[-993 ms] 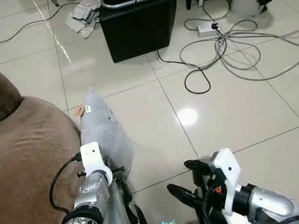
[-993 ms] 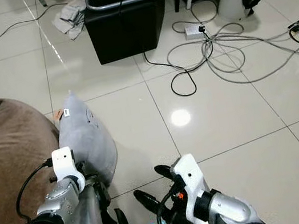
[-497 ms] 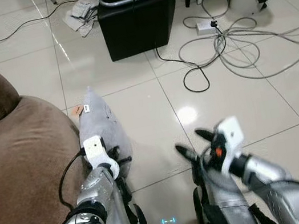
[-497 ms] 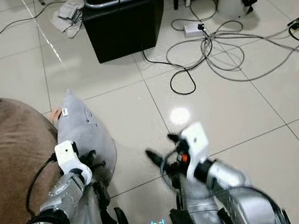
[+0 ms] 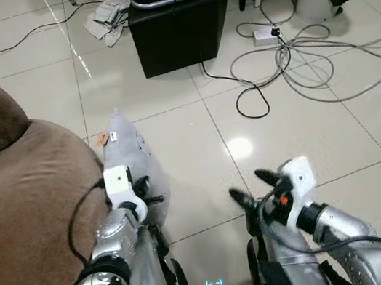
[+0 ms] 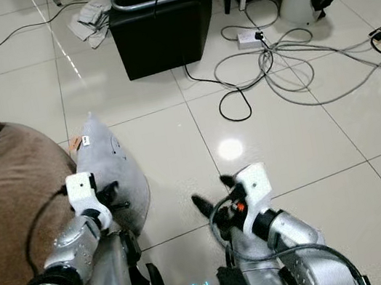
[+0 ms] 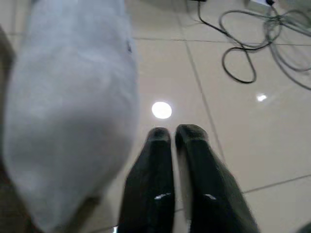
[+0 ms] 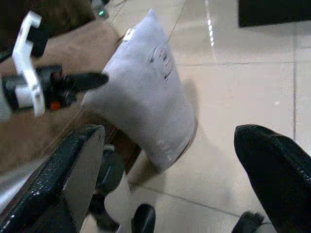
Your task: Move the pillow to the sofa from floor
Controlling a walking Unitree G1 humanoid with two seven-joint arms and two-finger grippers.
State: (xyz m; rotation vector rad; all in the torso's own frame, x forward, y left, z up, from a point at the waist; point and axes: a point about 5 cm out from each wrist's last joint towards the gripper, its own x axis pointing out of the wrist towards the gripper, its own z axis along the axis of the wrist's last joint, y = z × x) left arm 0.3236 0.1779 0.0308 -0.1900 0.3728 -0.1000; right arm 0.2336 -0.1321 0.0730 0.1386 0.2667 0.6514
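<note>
Change: right gripper (image 5: 251, 187) moved since a second ago, fingers spread
Left gripper (image 7: 178, 138): fingers together, beside pillow (image 5: 129, 161), mid-left
Pillow: still on floor, ungrabbed

Grey pillow (image 5: 129, 160) on tiled floor, propped on edge, leaning against front of brown sofa (image 5: 18, 210). Pointed corner up, small white tag near top, faint dark print on face. Fabric slightly creased, lower end bulging.
</note>
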